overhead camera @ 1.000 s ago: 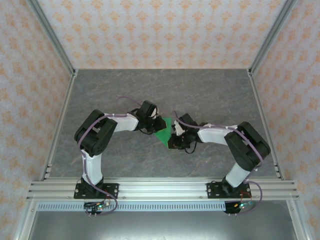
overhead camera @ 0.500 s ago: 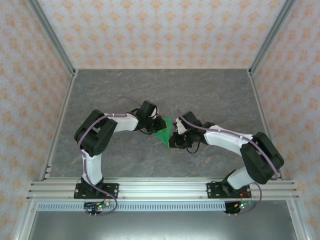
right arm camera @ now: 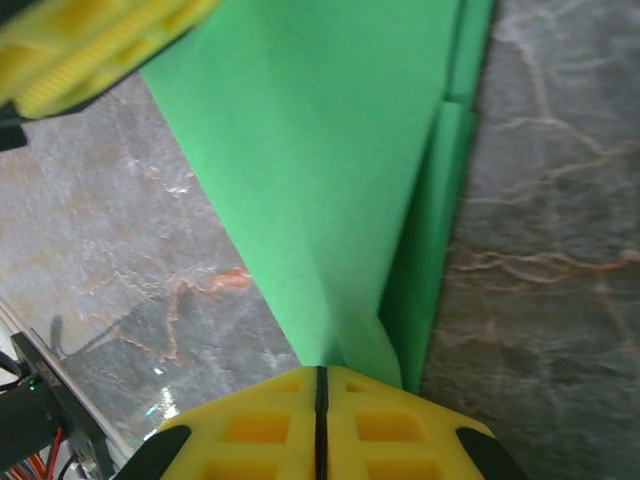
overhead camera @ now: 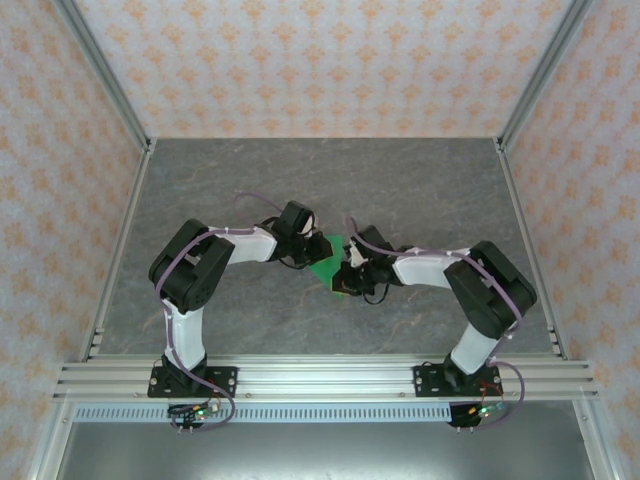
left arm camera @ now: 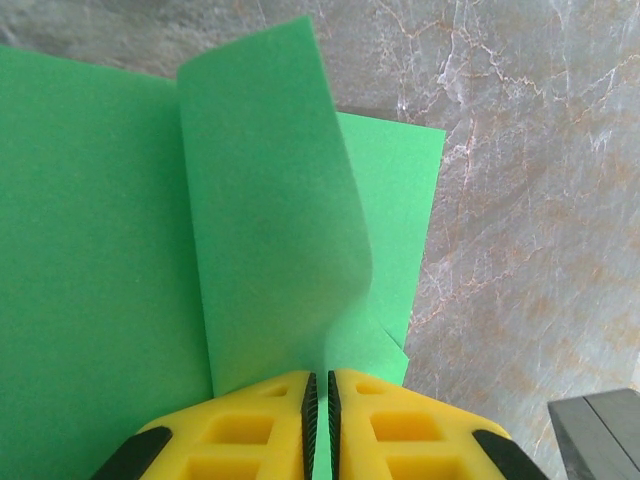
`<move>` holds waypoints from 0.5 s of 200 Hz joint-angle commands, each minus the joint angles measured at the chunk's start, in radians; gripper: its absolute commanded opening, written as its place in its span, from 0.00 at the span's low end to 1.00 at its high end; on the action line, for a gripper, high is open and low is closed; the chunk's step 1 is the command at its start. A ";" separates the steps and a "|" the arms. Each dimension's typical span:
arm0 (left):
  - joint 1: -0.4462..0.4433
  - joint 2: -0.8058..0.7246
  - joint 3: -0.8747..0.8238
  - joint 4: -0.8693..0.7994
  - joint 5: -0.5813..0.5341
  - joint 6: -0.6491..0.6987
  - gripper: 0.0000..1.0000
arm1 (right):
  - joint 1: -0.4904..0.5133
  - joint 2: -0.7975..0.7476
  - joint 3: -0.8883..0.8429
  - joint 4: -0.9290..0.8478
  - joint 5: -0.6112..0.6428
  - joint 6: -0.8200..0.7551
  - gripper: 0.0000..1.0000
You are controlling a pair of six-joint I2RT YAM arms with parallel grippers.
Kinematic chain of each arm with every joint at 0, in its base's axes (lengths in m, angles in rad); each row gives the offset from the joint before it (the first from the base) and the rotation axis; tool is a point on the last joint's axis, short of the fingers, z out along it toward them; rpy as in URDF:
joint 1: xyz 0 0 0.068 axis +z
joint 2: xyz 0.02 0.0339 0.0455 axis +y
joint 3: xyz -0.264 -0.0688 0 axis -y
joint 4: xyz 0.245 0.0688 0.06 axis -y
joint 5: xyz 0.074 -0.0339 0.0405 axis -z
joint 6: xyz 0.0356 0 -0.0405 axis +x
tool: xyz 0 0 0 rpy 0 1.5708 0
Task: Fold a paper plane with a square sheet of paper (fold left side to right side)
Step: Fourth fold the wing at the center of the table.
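Observation:
The bright green sheet of paper (overhead camera: 324, 268) lies between both arms near the table's middle, folded into layers with a loose flap. In the left wrist view the paper (left arm camera: 100, 250) spreads ahead of my left gripper (left arm camera: 320, 378), which is slightly open at its near edge. My right gripper (right arm camera: 320, 372) is shut on a narrow folded corner of the paper (right arm camera: 320, 150). From above, the left gripper (overhead camera: 316, 250) and right gripper (overhead camera: 345, 274) face each other across the sheet. A yellow left finger (right arm camera: 100, 45) shows at the top left of the right wrist view.
The grey marble-patterned table (overhead camera: 400, 190) is walled by patterned panels with metal posts. An aluminium rail (overhead camera: 320, 378) carries both arm bases at the near edge.
The right gripper has pinched tighter on the paper. The right arm's elbow swung out to the right and came back. The visible green patch from above has shrunk. The left arm kept still.

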 commanded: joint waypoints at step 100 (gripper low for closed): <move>-0.002 0.018 0.002 -0.094 -0.059 0.018 0.16 | -0.010 -0.043 -0.138 0.035 -0.093 0.017 0.10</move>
